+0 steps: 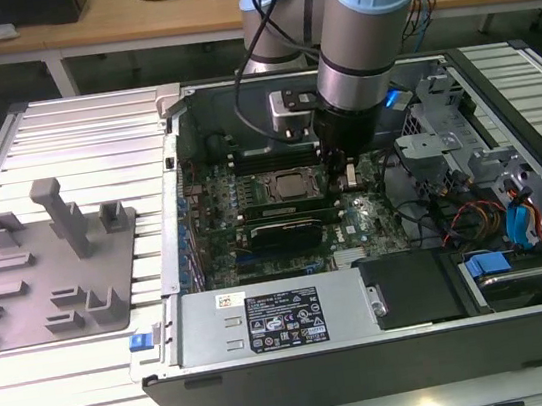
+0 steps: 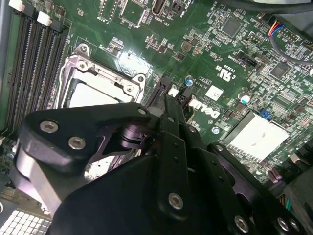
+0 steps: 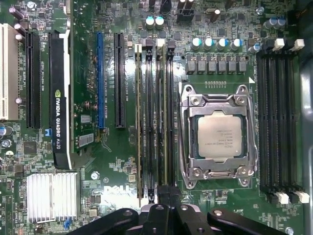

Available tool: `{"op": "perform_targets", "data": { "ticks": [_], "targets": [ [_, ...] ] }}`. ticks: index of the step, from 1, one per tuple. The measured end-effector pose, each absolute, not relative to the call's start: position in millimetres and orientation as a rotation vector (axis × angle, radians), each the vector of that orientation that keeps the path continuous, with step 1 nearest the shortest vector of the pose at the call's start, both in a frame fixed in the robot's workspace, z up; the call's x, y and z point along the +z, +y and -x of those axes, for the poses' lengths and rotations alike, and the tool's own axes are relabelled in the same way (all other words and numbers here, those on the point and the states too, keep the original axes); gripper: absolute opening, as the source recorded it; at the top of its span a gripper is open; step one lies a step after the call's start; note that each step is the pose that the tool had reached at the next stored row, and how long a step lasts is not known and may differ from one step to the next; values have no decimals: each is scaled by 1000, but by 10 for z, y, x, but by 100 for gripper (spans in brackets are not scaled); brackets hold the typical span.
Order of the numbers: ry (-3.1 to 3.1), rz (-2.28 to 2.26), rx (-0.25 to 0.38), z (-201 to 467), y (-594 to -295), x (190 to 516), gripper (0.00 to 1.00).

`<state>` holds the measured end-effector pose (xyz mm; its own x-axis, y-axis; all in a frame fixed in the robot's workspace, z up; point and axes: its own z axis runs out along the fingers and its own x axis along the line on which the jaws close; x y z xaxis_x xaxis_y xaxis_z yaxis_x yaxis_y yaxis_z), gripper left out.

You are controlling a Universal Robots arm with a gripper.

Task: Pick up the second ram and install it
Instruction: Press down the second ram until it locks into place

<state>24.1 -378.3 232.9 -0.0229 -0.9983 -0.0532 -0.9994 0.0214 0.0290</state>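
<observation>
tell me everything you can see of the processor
The processor is a square, dull silver metal plate with faint print, lying flat in its socket on the green board. A shiny steel frame with corner screws clamps its edges. Memory slots flank it on both sides. In the exterior view it sits just beside the arm's hand, untouched.

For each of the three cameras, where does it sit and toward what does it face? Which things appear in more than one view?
Exterior view: off the arm, above the open computer case; the arm enters from the top.
First wrist view: straight down on the motherboard, hand at the edge.
Second wrist view: oblique, behind the hand.
Shared: the silver processor.
</observation>
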Motion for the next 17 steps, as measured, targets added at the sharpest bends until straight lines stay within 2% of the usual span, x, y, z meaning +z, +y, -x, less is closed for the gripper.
{"op": "perform_targets", "data": {
  "ticks": [6, 17],
  "targets": [
    [2233, 2185, 88, -241, -3785, 2547, 8],
    [2233, 2184, 87, -57, -3783, 2558, 8]
  ]
}}
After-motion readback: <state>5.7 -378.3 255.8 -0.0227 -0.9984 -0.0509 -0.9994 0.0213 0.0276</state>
